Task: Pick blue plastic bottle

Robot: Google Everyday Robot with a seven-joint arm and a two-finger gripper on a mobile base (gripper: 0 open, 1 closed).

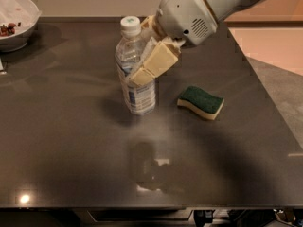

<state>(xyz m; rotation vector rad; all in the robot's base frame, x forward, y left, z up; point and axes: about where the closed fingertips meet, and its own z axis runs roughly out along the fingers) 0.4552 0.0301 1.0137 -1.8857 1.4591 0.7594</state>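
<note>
The blue plastic bottle (135, 67) is clear with a white screw cap and a blue-and-white label. It hangs upright above the dark table (71, 141), lifted off the surface. My gripper (142, 60) comes in from the upper right and is shut on the bottle's middle; one cream finger (154, 63) lies across its front. The bottle's reflection shows on the table below. The brown drink can is hidden behind the gripper.
A green-and-yellow sponge (201, 102) lies on the table right of the bottle. A white bowl (14, 20) with food bits stands at the far left corner. The table's right edge meets a grey floor (284, 93).
</note>
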